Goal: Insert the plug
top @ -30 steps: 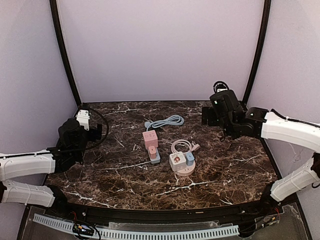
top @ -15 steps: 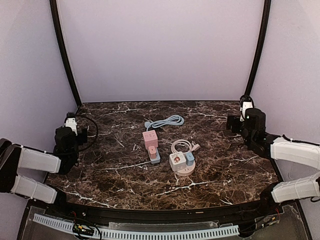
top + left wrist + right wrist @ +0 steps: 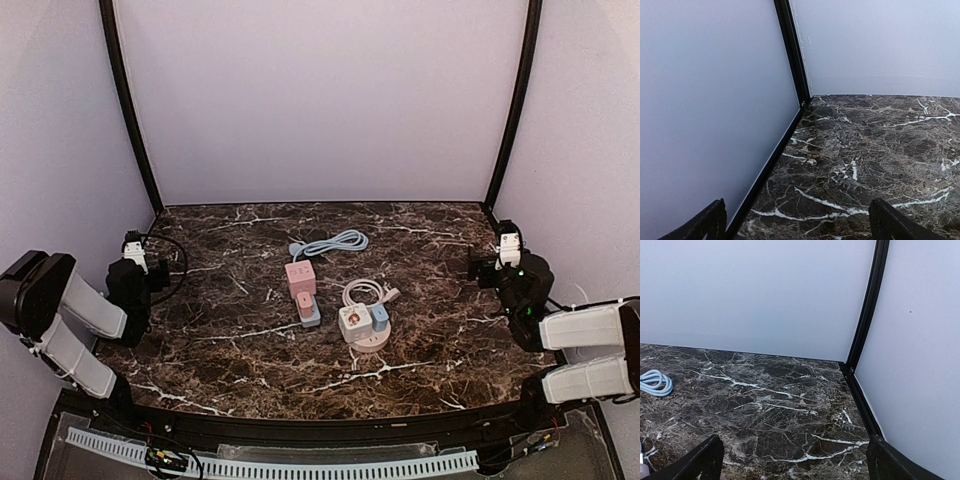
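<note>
Change vs. one second ago: left arm [image 3: 70,300] was stretched over the left part of the table [image 3: 450,350]; now folded back against the left wall. Right arm [image 3: 585,325] likewise was raised over the right rear of the table; now drawn back low at the right edge. Items mid-table unmoved.

Left gripper [image 3: 797,229]: jaws wide apart, only bare marble between them, touching nothing.

Centre, left to right: pink power strip [image 3: 300,275] with blue cable [image 3: 330,243] coiled behind it, a small pink-and-grey piece at its near end. Just right of it, round socket block [image 3: 360,328], white cable [image 3: 366,291] looped behind. Blue plug [image 3: 380,316] sits on top of the block, right side; depth of seating cannot be told.

Right gripper [image 3: 792,465]: jaws fully spread, empty, clear of the table.
</note>
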You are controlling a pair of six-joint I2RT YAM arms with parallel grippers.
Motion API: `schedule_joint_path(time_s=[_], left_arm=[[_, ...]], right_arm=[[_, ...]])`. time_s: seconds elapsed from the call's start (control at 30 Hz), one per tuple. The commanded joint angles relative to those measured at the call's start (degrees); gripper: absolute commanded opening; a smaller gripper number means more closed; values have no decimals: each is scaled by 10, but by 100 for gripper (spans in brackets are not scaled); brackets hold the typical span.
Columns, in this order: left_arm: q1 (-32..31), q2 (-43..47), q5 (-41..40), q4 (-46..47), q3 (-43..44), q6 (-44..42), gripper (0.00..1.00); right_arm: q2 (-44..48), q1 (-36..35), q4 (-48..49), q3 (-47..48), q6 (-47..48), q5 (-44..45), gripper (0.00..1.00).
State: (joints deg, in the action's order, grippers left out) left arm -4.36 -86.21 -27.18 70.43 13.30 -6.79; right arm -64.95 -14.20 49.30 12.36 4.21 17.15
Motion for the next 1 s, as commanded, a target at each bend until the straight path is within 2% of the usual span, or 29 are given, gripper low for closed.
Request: schedule_joint_path(time_s=[0.0, 0.3, 0.47, 0.67, 0.87, 0.97], left_arm=[[13, -39, 46, 69, -9, 28, 99], [14, -45, 65, 26, 14, 22, 99], [14, -44, 74, -19, 37, 17, 99], [15, -44, 86, -16, 34, 13, 99], [15, -43, 100, -17, 34, 7, 100], [15, -43, 96, -30, 42, 11, 100]], right_arm=[[-37, 17, 165, -51, 36, -71, 99], [-133, 50, 306, -70, 11, -119, 99], [-177, 68, 342, -69, 0, -130, 99], [-238, 94, 381, -54, -24, -158, 99], [-233, 101, 283, -7, -35, -146, 99], [-236, 107, 272, 1, -42, -145, 99]])
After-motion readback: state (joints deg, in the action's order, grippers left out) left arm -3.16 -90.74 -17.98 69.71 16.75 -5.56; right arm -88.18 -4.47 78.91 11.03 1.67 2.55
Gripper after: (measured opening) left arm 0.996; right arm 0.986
